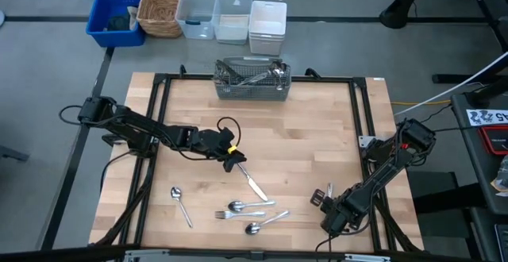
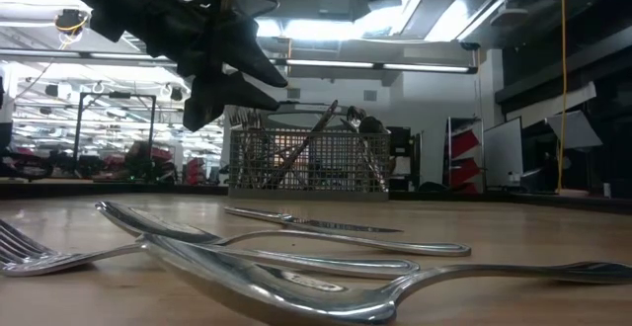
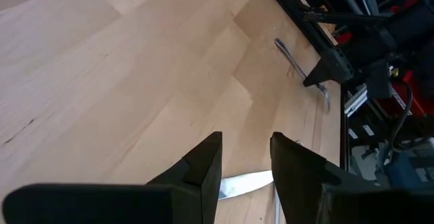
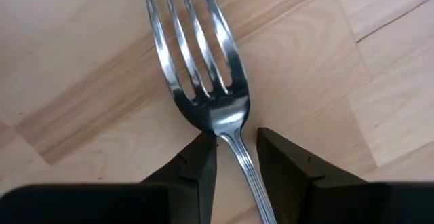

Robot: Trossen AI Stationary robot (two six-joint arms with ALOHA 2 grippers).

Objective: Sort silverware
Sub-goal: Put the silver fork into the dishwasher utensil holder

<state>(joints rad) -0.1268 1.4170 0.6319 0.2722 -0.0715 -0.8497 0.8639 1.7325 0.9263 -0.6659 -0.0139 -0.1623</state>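
While the left gripper (image 1: 231,164) hangs over mid-table, its fingers (image 3: 203,166) are parted with nothing between them, right above the handle end of a knife (image 1: 253,185) lying flat on the wood. Right gripper (image 1: 327,199) sits low by the table's right edge, fingers (image 4: 196,163) spread either side of a fork (image 4: 203,75) neck, the handle between them with a gap on each side, fork flat on the table (image 1: 317,127). Loose pieces near the front edge: one spoon (image 1: 180,202) off to the left, then a cluster of a fork (image 1: 226,214) and two spoons (image 1: 246,207). More silverware stands in the mesh basket (image 1: 252,80) at the back edge.
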